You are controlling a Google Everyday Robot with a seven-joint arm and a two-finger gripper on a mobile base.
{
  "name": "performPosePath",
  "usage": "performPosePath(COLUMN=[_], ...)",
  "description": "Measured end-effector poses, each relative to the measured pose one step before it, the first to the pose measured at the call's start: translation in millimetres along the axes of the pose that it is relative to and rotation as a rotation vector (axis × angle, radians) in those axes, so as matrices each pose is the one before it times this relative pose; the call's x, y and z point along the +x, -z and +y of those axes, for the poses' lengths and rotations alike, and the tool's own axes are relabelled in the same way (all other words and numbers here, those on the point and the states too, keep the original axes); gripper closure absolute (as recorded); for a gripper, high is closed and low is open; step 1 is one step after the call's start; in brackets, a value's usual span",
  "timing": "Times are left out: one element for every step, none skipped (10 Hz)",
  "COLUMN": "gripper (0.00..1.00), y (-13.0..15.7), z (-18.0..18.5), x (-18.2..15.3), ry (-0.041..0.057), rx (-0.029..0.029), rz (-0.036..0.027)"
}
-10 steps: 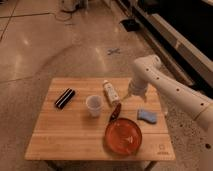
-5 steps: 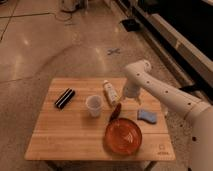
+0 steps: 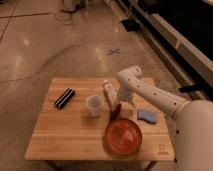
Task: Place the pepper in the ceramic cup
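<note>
Jaws over pepper (image 3: pixel 116 112), ceramic cup (image 3: pixel 94 105) just left

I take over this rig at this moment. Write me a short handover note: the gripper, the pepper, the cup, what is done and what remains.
Gripper: low over the table, right of the white bottle and directly above the pepper's far end. It has no grasp yet.
Pepper: on the table, between the ceramic cup and the blue sponge, just behind the orange plate.
Ceramic cup: upright, left of the pepper, no pepper in it.
Done: the approach to the pepper.
Left: grasp, lift, carry left, release into the cup.
</note>
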Motion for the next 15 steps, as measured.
performPosePath(gripper=[0.27,0.34,0.49,0.57,0.67,0.77,0.89,0.97,1.0,1.0,1.0,1.0,1.0,1.0,1.0], y=[-4.62,-4.36,-6.47,-2.27,-1.14,-0.26,2.64,7.71,10.75,13.72,11.79,12.42,13.91,8.68,8.75], z=[-2.32,-2.05,-2.2,-1.3,-0.86,-1.41,-2.13,-1.29,-1.21,-1.75,-3.2,-3.49,-4.15,-3.97,-4.65], x=[-1.31,-2.12,-4.87,-2.71,-2.57,-2.26,-0.79,2.2,3.18,4.49,3.39,3.43,3.67,2.11,1.93], ry=[-0.00369,-0.00167,-0.00169,-0.00035,-0.00237,-0.00209,0.00418,0.00515,0.00614,0.00741,0.01083,0.01113,0.01444,0.01264,0.01418], rx=[-0.00491,-0.00554,-0.01308,-0.00367,-0.0002,0.00297,0.00786,0.01087,0.0135,0.0167,0.01233,0.0128,0.01441,0.01106,0.01263], rz=[-0.00537,-0.00752,-0.01779,-0.01121,-0.01248,-0.01181,-0.00619,0.007,0.01376,0.02279,0.02113,0.02358,0.02872,0.01945,0.01996])
